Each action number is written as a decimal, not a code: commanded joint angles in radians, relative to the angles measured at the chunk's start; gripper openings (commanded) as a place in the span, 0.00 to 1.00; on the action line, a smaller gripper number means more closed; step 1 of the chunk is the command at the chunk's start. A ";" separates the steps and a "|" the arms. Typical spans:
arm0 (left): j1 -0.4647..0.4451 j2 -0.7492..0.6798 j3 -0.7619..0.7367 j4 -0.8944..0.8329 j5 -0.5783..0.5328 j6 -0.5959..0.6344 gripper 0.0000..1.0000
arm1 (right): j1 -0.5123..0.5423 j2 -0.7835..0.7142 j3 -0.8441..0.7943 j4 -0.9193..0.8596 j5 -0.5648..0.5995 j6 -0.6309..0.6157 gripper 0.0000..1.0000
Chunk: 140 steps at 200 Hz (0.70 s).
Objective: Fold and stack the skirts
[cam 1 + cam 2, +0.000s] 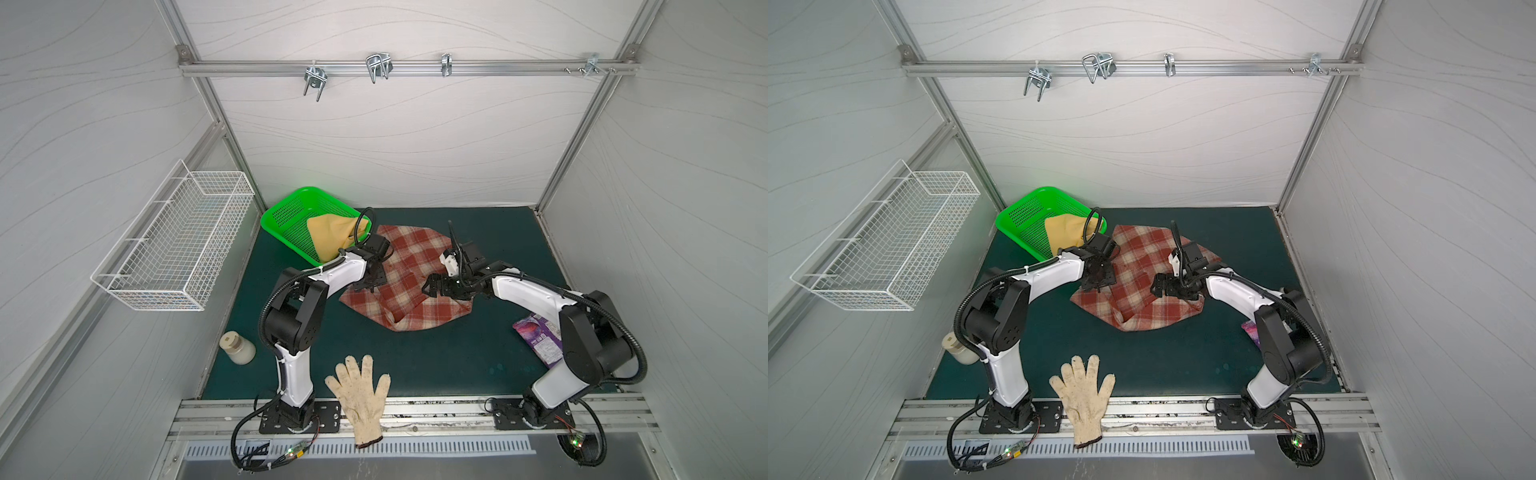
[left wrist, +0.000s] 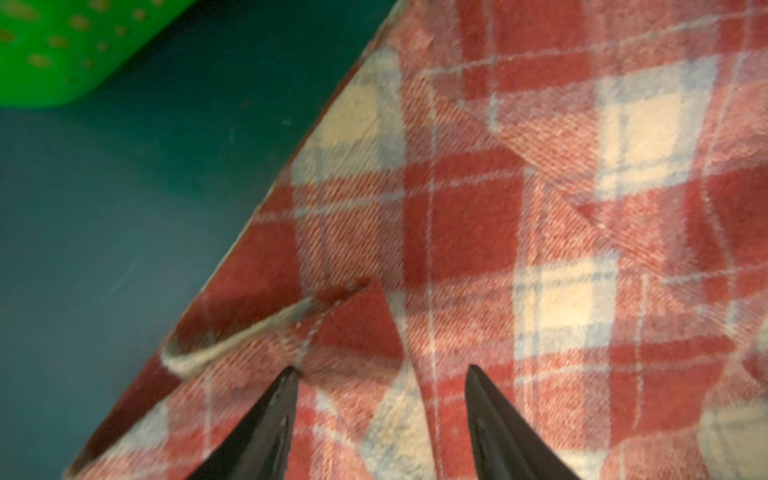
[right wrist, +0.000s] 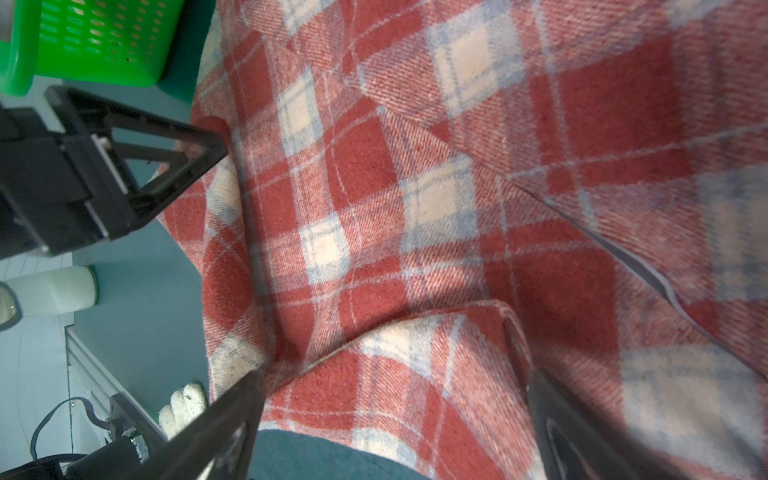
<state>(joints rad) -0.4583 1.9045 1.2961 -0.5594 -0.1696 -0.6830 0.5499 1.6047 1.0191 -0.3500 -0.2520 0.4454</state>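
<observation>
The rust-red and cream plaid skirt [image 1: 411,270] [image 1: 1138,266] lies rumpled and partly folded on the green mat in both top views. The mustard-yellow skirt [image 1: 332,237] [image 1: 1065,232] sits in the green basket [image 1: 282,212] [image 1: 1017,208], draped over its near rim. My left gripper [image 1: 368,284] [image 1: 1098,282] [image 2: 382,372] hangs open over the plaid skirt's [image 2: 498,228] left edge, beside a small turned-up flap. My right gripper [image 1: 432,286] [image 1: 1158,286] [image 3: 395,374] stands wide open over the plaid skirt's [image 3: 415,208] right half, with a folded edge lying between its fingers.
An off-white glove [image 1: 361,395] [image 1: 1084,390] lies across the front rail. A purple packet [image 1: 536,336] [image 1: 1252,332] is by the right arm's elbow. A white bottle [image 1: 239,349] [image 1: 959,349] stands at the mat's left edge. A wire basket [image 1: 174,249] hangs on the left wall.
</observation>
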 commanded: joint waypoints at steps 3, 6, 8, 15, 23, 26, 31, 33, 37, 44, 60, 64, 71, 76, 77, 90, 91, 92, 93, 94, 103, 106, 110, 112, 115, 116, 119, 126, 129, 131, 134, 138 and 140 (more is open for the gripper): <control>-0.003 0.048 0.028 -0.038 -0.024 0.002 0.60 | 0.008 -0.044 -0.006 0.003 -0.014 -0.006 0.99; -0.003 0.050 0.028 -0.039 -0.024 0.003 0.60 | 0.008 -0.044 -0.007 0.002 -0.013 -0.006 0.99; -0.003 0.051 0.028 -0.040 -0.024 0.003 0.59 | 0.008 -0.045 -0.008 0.003 -0.013 -0.008 0.99; -0.005 0.055 0.026 -0.043 -0.025 0.006 0.58 | 0.008 -0.049 -0.009 0.003 -0.012 -0.008 0.99; -0.005 0.057 0.026 -0.050 -0.032 0.009 0.56 | 0.008 -0.051 -0.010 0.002 -0.010 -0.010 0.99; -0.005 0.057 0.028 -0.053 -0.035 0.011 0.56 | 0.008 -0.051 -0.010 0.001 -0.012 -0.012 0.99; -0.005 0.060 0.028 -0.057 -0.039 0.015 0.55 | 0.008 -0.051 -0.010 0.002 -0.012 -0.011 0.99; -0.005 0.061 0.029 -0.060 -0.041 0.016 0.55 | 0.008 -0.050 -0.010 0.001 -0.012 -0.011 0.99; -0.005 0.061 0.031 -0.065 -0.043 0.020 0.54 | 0.008 -0.053 -0.010 0.001 -0.013 -0.012 0.99; -0.005 0.065 0.034 -0.076 -0.046 0.026 0.52 | 0.008 -0.052 -0.011 0.002 -0.013 -0.011 0.99; -0.006 0.070 0.044 -0.094 -0.056 0.039 0.43 | 0.008 -0.053 -0.013 0.009 -0.016 -0.010 0.99; -0.006 0.071 0.045 -0.096 -0.055 0.042 0.39 | 0.008 -0.052 -0.014 0.010 -0.018 -0.008 0.99; -0.006 0.069 0.046 -0.098 -0.056 0.045 0.31 | 0.007 -0.052 -0.016 0.012 -0.018 -0.007 0.99; -0.006 0.066 0.045 -0.099 -0.056 0.045 0.28 | 0.008 -0.053 -0.017 0.012 -0.018 -0.007 0.99; -0.006 0.065 0.044 -0.099 -0.056 0.045 0.27 | 0.007 -0.054 -0.017 0.012 -0.018 -0.006 0.99; -0.006 0.043 0.032 -0.091 -0.049 0.043 0.18 | 0.008 -0.055 -0.023 0.016 -0.018 -0.006 0.99; -0.006 0.041 0.031 -0.090 -0.048 0.043 0.18 | 0.008 -0.056 -0.023 0.017 -0.018 -0.006 0.99; -0.006 0.038 0.030 -0.091 -0.048 0.042 0.18 | 0.007 -0.056 -0.023 0.018 -0.017 -0.006 0.99; -0.006 0.036 0.029 -0.089 -0.046 0.042 0.17 | 0.008 -0.056 -0.023 0.018 -0.018 -0.007 0.99; -0.006 0.034 0.028 -0.089 -0.046 0.042 0.17 | 0.008 -0.056 -0.024 0.018 -0.018 -0.006 0.99; -0.006 0.014 0.019 -0.084 -0.039 0.041 0.11 | 0.008 -0.063 -0.028 0.021 -0.014 -0.010 0.99; -0.006 0.005 0.018 -0.084 -0.038 0.040 0.09 | 0.008 -0.067 -0.029 0.022 -0.012 -0.010 0.99; -0.006 -0.005 0.015 -0.084 -0.036 0.040 0.08 | 0.008 -0.071 -0.031 0.024 -0.012 -0.014 0.99; -0.006 -0.010 0.014 -0.085 -0.035 0.039 0.08 | 0.008 -0.072 -0.032 0.026 -0.011 -0.014 0.99; -0.006 -0.019 0.013 -0.086 -0.034 0.040 0.07 | 0.008 -0.073 -0.034 0.028 -0.009 -0.015 0.99; -0.006 -0.022 0.012 -0.086 -0.034 0.040 0.07 | 0.008 -0.074 -0.034 0.029 -0.007 -0.015 0.99; -0.006 -0.031 0.010 -0.087 -0.034 0.038 0.06 | 0.008 -0.075 -0.034 0.029 -0.005 -0.016 0.99; -0.006 -0.055 0.002 -0.091 -0.033 0.034 0.05 | 0.008 -0.084 -0.040 0.033 0.003 -0.014 0.99; -0.006 -0.067 -0.002 -0.091 -0.032 0.032 0.04 | 0.008 -0.087 -0.040 0.036 0.006 -0.016 0.99; -0.006 -0.076 -0.005 -0.092 -0.031 0.031 0.04 | 0.008 -0.089 -0.041 0.037 0.006 -0.014 0.99; -0.006 -0.089 -0.010 -0.091 -0.030 0.029 0.03 | 0.007 -0.093 -0.042 0.037 0.007 -0.014 0.99; -0.006 -0.104 -0.018 -0.090 -0.029 0.028 0.03 | 0.008 -0.095 -0.041 0.036 0.009 -0.014 0.99; -0.006 -0.116 -0.022 -0.089 -0.027 0.027 0.03 | 0.007 -0.096 -0.041 0.035 0.008 -0.014 0.99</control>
<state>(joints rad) -0.4595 1.9022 1.2903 -0.6281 -0.1932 -0.6403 0.5514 1.5551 0.9863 -0.3374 -0.2501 0.4442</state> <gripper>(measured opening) 0.048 0.990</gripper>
